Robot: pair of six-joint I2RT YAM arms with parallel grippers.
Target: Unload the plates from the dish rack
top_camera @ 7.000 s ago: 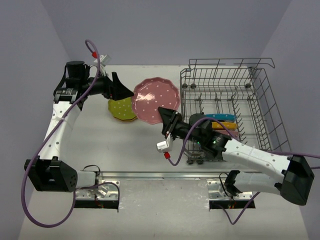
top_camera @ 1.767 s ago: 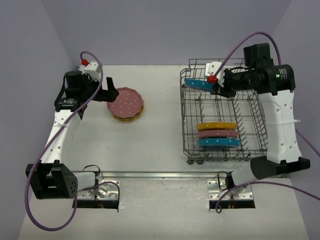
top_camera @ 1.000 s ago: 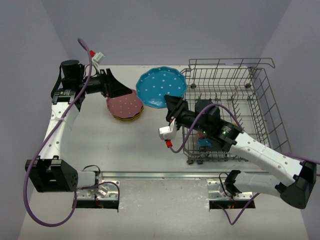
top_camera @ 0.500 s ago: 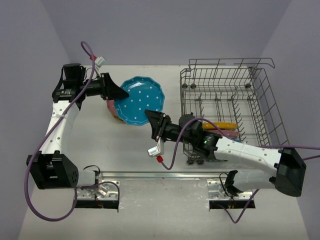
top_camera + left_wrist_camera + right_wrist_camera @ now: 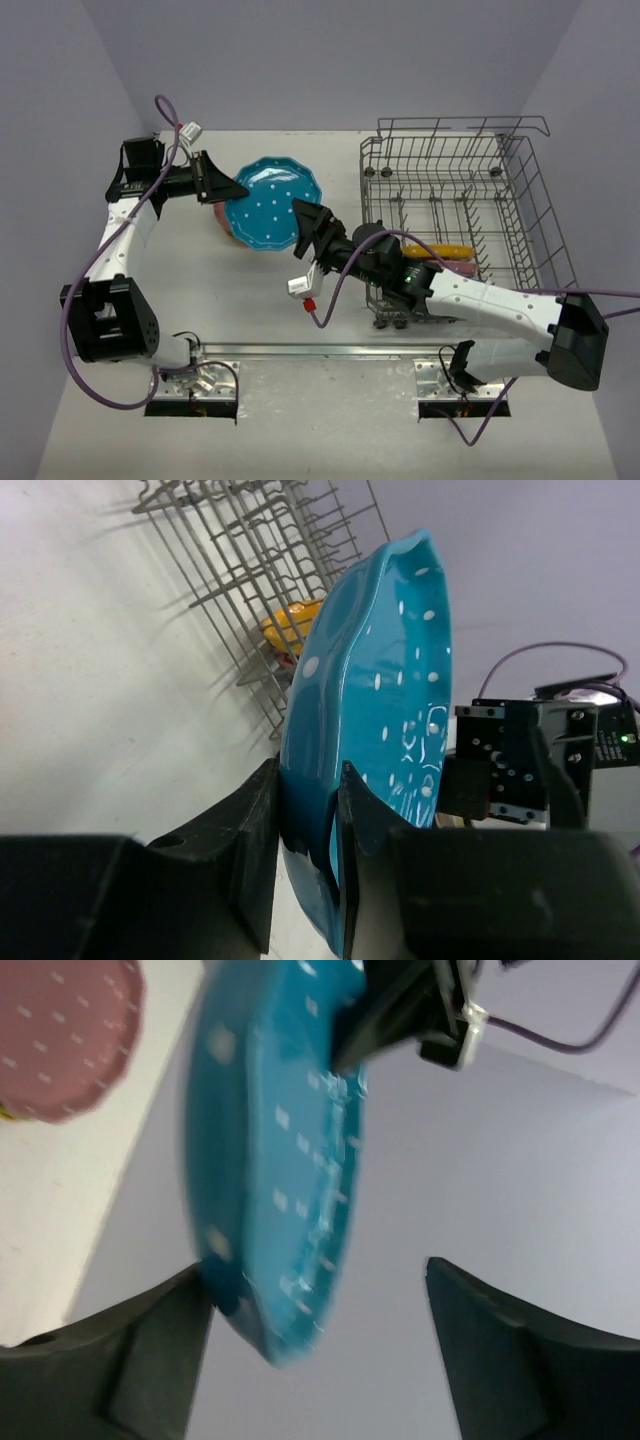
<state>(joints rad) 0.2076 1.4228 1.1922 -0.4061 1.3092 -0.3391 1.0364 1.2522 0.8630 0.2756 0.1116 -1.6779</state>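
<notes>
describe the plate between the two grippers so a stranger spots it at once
Look left of the dish rack, above the table. The blue plate is held there, its edge pinched by the left gripper. It alone is in the air; the pink plate lies flat beneath.

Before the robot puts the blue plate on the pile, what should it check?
1. Left hand shut on the rim of the blue plate: ok.
2. Right hand open: ok.
3. Right hand clear of the plate: cannot tell; one finger sits very near the rim.
4. Pink plate topping the pile is bare: ok.
5. Dish rack emptied: not ok; an orange-yellow plate stands in it.
</notes>
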